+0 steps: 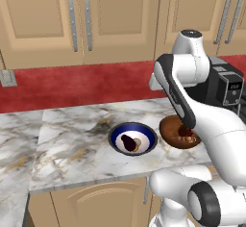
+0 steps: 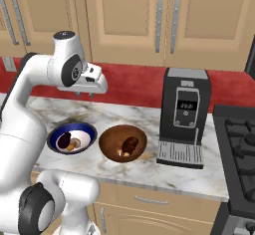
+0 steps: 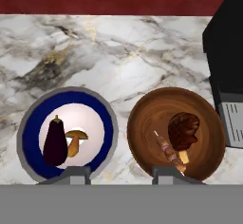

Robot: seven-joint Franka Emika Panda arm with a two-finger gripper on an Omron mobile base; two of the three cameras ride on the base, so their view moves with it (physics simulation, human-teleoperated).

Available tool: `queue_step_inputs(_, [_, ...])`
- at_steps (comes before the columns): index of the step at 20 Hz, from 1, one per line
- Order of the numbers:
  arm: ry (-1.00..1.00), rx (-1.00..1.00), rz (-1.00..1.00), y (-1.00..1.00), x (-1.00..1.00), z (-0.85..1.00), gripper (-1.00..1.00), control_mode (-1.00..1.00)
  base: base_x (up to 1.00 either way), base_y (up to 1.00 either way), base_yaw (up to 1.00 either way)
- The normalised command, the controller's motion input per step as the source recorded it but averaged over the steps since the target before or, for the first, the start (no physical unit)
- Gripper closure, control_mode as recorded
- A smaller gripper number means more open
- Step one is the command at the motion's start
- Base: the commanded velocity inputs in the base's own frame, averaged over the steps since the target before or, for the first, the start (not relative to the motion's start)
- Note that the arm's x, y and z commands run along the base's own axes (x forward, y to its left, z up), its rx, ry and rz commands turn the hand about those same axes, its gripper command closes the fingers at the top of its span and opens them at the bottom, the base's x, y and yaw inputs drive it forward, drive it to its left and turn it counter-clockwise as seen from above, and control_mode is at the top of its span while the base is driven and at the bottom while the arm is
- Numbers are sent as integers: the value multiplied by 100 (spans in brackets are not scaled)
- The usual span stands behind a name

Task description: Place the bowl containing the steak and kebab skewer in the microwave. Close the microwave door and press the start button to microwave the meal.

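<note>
The hand [image 2: 92,93] hangs high above the marble bench [image 1: 72,144], fingers partly apart and gripping nothing, so we are at the reach for the pickup. The wooden bowl [image 3: 176,133] sits on the bench between the blue-rimmed bowl [image 3: 67,135] and the coffee machine [image 2: 183,117]. Next it must descend over the wooden rim. Count: two bowls, one steak [image 3: 184,130], one skewer [image 3: 167,151], one eggplant [image 3: 55,142], one mushroom [image 3: 75,140].

Wooden bowl [image 3: 176,132] with steak, skewer, beside blue-rimmed bowl [image 3: 67,135], marble counter [image 3: 118,47]
</note>
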Motion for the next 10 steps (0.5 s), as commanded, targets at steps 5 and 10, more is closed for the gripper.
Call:
queue_step_inputs(5, [0,0,0,-1,-11,0,-100,-100,0,0,0])
queue_step_inputs(10, [0,0,0,0,-29,-18,-100,-100,0,0,0])
